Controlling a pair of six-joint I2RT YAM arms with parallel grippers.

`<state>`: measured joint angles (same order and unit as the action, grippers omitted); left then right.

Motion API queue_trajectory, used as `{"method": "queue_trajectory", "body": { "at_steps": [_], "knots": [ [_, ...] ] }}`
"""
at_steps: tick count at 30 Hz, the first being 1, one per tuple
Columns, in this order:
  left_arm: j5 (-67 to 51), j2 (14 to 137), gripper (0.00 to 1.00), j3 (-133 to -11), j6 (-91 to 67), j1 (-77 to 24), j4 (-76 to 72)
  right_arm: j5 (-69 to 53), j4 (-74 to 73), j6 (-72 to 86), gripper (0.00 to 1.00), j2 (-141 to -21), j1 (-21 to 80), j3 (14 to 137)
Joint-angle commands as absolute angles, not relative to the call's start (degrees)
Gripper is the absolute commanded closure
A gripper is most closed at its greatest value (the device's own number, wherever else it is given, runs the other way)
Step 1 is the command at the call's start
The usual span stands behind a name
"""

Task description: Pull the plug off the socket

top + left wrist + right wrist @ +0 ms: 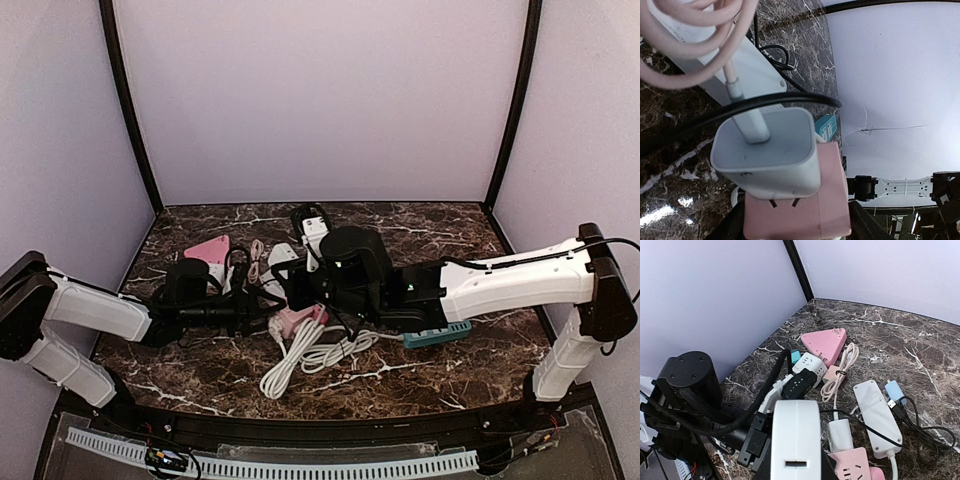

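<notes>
Here's the plug [765,150], a white charger block, pushed into the pink socket [805,215] near the middle of the table, with its cable [747,115] rising out of its back across the white strip [752,75]. The left gripper [797,231] is on the socket: dark fingers [862,227] sit against both flanks of the pink body, and to my eye they are clamped on it as a brace. The right gripper [306,291] hangs high over the same spot, just beside the plug in its own view. Its jaws are nearly together, holding another white charger block. So the plug is in but that other block is already out. The next move calls for the right jaws to set the loose white block down clear of the socket while the left holds steady, minding the looped cable.
</notes>
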<state>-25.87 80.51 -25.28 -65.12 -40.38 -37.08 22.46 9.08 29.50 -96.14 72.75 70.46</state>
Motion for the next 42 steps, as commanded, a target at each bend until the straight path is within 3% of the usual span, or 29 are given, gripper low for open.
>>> {"method": "queue_trajectory", "body": {
  "at_steps": [1, 19, 27, 42],
  "knots": [
    [-26.19, 78.22, 0.68, -24.81, -64.37, -40.60, -38.76, 24.97, 10.27, 28.32, 1.00, -97.32, 73.39, 71.81],
    [-29.35, 74.32, 0.68, -27.29, -54.12, -40.52, -31.86, 28.95, 5.30, 22.94, 1.00, -88.40, 69.71, 65.14],
    [-29.24, 69.89, 0.68, -27.03, -50.51, -40.43, -29.80, 11.15, 1.49, 30.00, 1.00, -85.59, 57.29, 59.05],
    [-29.06, 65.15, 0.68, -25.93, -50.79, -40.43, -30.52, -11.15, 5.09, 34.75, 1.00, -94.35, 41.75, 54.09]
  ]
}}
